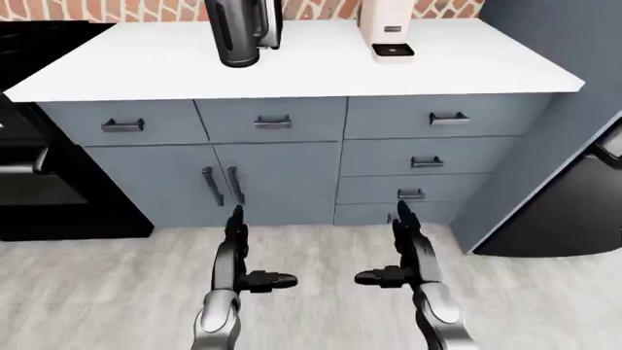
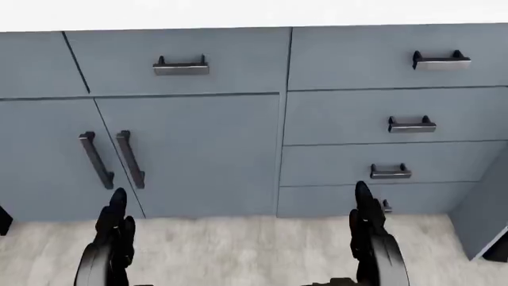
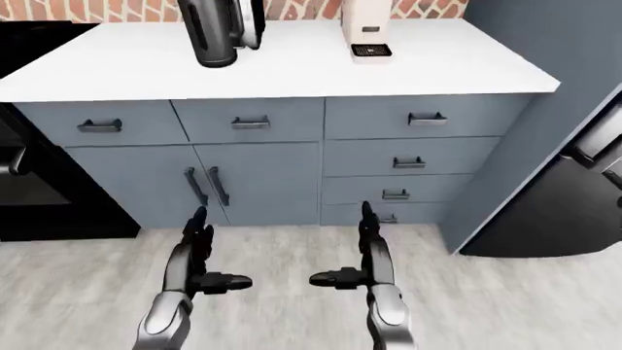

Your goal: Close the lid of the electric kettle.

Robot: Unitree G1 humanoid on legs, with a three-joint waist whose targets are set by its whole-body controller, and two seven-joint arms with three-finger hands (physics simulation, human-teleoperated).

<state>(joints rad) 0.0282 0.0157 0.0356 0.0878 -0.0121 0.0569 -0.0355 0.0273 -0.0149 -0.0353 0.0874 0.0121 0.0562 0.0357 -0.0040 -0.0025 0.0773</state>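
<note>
A dark electric kettle [image 1: 241, 33] stands on the white counter [image 1: 292, 65] at the top of the left-eye view; its top is cut off by the frame edge, so the lid does not show. My left hand [image 1: 238, 251] and right hand [image 1: 403, 251] are held low over the floor, well below the counter and apart from the kettle. Both hands have straight fingers pointing at the cabinets and thumbs turned inward. Both are open and empty.
A cream coffee machine [image 1: 385, 30] stands on the counter right of the kettle. Grey-blue drawers and cabinet doors [image 1: 282, 182] face me. A black oven [image 1: 39, 160] is at the left, a dark appliance [image 1: 574, 211] at the right. Light wood floor [image 1: 321, 306] lies below.
</note>
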